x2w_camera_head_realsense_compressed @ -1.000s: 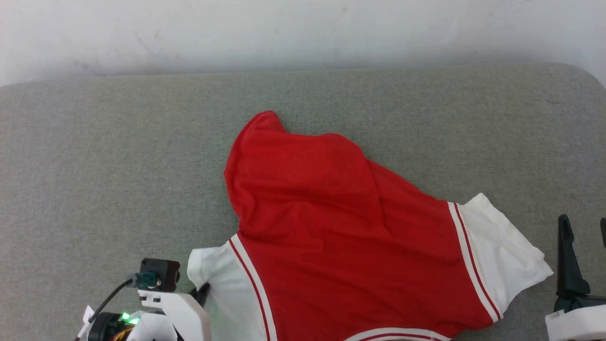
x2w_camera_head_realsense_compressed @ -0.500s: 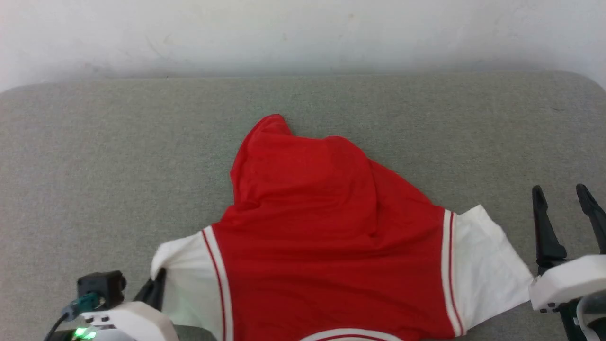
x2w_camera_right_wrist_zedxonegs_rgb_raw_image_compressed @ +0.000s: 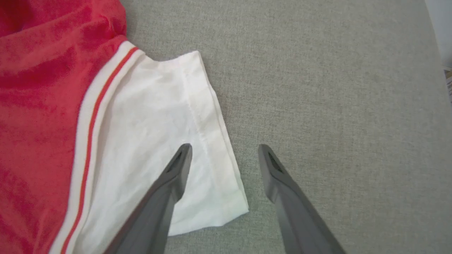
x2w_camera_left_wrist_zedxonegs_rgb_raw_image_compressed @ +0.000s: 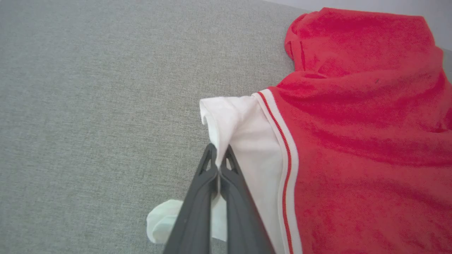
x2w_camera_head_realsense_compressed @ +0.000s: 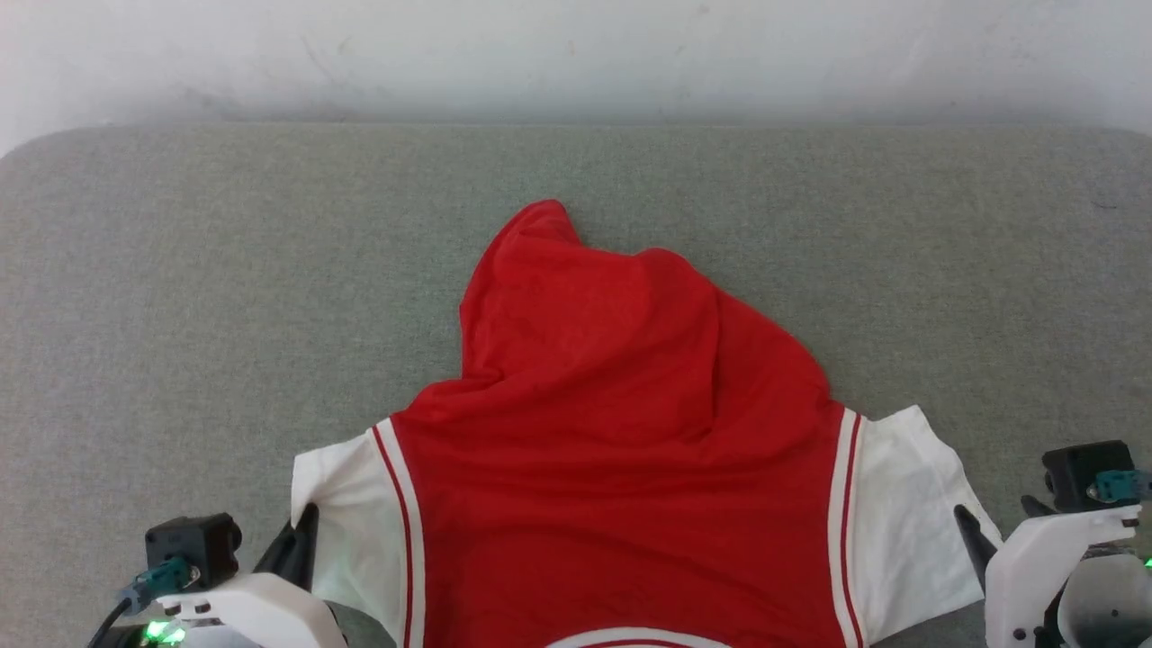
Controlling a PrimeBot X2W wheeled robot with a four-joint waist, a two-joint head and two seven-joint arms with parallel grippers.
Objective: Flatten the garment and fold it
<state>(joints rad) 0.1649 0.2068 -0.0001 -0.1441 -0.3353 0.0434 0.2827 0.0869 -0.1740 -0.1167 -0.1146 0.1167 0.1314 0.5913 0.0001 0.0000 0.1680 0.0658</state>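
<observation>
Because of the big hump in the red short-sleeved cloth T-shirt with white sleeve ends [x2w_camera_head_realsense_compressed: 621, 468], cannot call it flat yet. Lies on the near half of the grey-green, cloth-covered counter [x2w_camera_head_realsense_compressed: 225, 270], with the white, red-striped collar band [x2w_camera_head_realsense_compressed: 634, 637] at the near edge and both sleeves out to the sides. Looks fairly smooth across the shoulders. Bunches up farther away into a narrow, pointed heap with deep creases, so needs pulling out there.

Clamped on the white end of the left sleeve [x2w_camera_left_wrist_zedxonegs_rgb_raw_image_compressed: 233, 120]: the left hand [x2w_camera_left_wrist_zedxonegs_rgb_raw_image_compressed: 219, 155], long dark fingers pressed together with a pinch of cloth between them. By the right sleeve [x2w_camera_right_wrist_zedxonegs_rgb_raw_image_compressed: 159, 123], the right hand [x2w_camera_right_wrist_zedxonegs_rgb_raw_image_compressed: 226, 148], fingers spread wide, gripping nothing. One finger over the white cloth, the other over bare counter, with the sleeve edge between. Touching or just above, cannot tell.

Judging from all this, only at the start: a bit of flattening done near the collar, most of it left, and no fold made at all. Likely next: grab the right sleeve too, then tug the far part straight.

As for boxes, bins or baskets, none to tell of. Behind the counter, just a pale wall [x2w_camera_head_realsense_compressed: 576, 54].
</observation>
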